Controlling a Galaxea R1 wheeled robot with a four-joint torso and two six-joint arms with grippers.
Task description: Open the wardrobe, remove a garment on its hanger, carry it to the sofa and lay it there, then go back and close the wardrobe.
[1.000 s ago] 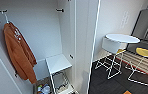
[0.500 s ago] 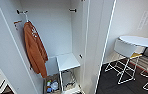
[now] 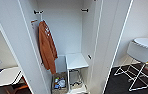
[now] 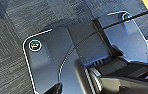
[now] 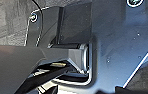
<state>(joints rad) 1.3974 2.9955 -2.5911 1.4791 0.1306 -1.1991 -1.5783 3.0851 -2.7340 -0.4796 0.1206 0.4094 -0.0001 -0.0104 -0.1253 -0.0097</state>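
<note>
L pincer [image 4: 55,89] over carpet [image 4: 7,62], white wardrobe [image 3: 65,32] open

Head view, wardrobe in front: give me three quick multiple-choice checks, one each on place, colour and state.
1. Where does the hanging top sit inside the tall white wardrobe?
A. left side
B. right side
C. on the low shelf

2. What colour is that top?
A. black
B. rust-orange
C. teal

3. The wardrobe doors are:
A. both shut
B. open
C. removed

Key: 1 A, the rust-orange long-sleeved top hangs by the left wall. 2 B, it is plainly orange. 3 B, the interior and small white shelf are exposed.
</note>
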